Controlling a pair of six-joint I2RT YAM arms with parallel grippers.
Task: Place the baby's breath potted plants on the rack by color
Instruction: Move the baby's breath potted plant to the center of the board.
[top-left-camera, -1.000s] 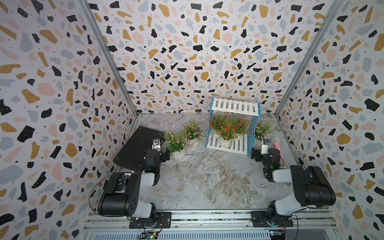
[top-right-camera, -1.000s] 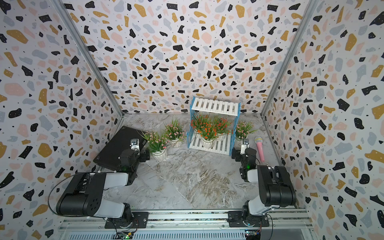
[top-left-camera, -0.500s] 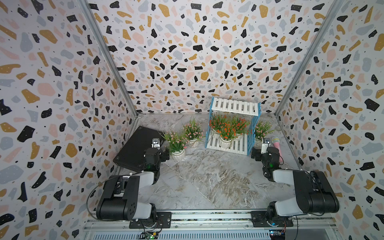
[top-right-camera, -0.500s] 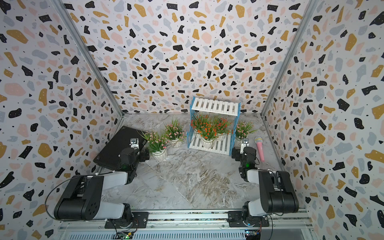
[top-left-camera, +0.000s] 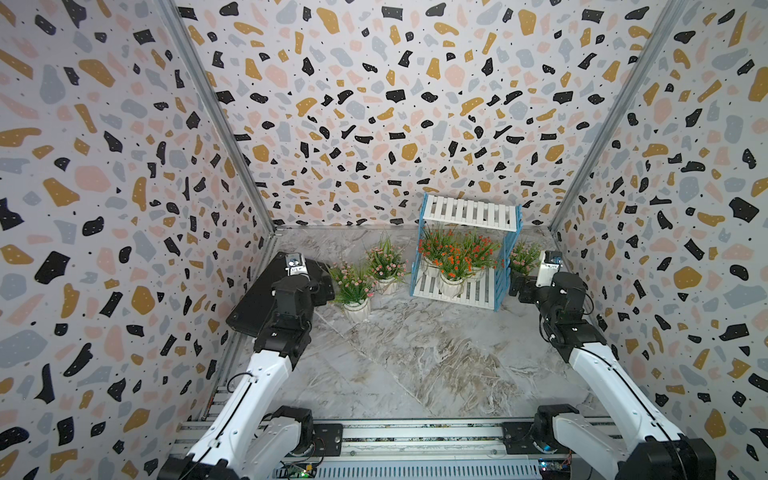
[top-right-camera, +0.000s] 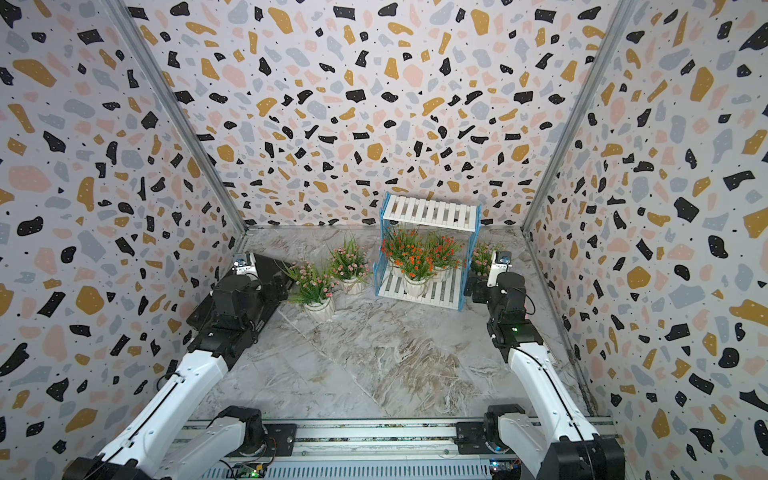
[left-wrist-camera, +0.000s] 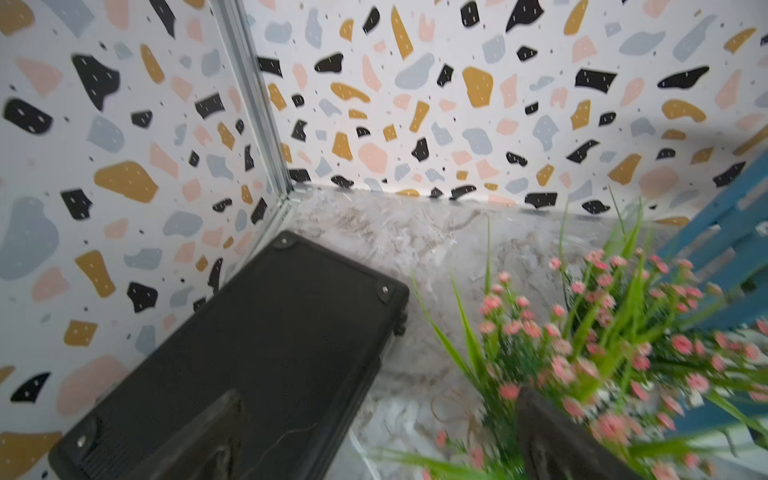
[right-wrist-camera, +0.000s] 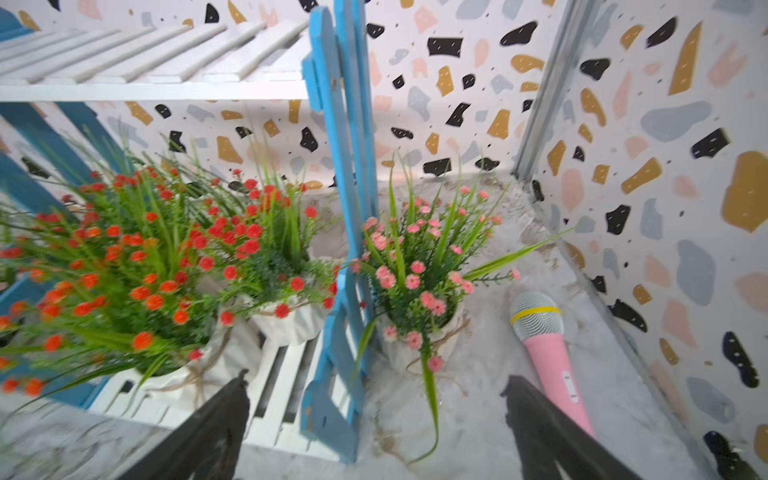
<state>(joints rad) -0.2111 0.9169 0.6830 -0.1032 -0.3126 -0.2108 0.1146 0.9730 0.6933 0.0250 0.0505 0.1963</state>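
Released, the left end effector (left-wrist-camera: 378, 415) sits between the black case (left-wrist-camera: 257, 353) and an upright pink plant (top-left-camera: 352, 284), with a second pink plant (top-left-camera: 384, 266) just beyond. Three orange-red plants (top-left-camera: 453, 259) crowd the rack's (top-left-camera: 471, 212) lower tier. Also released, the right end effector (right-wrist-camera: 376, 380) faces a third pink plant (right-wrist-camera: 419, 286), squeezed between the rack frame and a microphone (right-wrist-camera: 548, 357), with the wall (right-wrist-camera: 665, 166) close by.

Marble tabletop (top-left-camera: 415, 353), blue-white rack (top-left-camera: 471, 214), three pink-flowered pots (top-left-camera: 354, 291), black case (left-wrist-camera: 249, 353), pink microphone (right-wrist-camera: 552, 365)

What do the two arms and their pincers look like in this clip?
The left arm and right arm have white tubular links, bulky black joints and thin black cables along them. A small white camera box tops each wrist. The left pincer and right pincer have dark, flat fingers.
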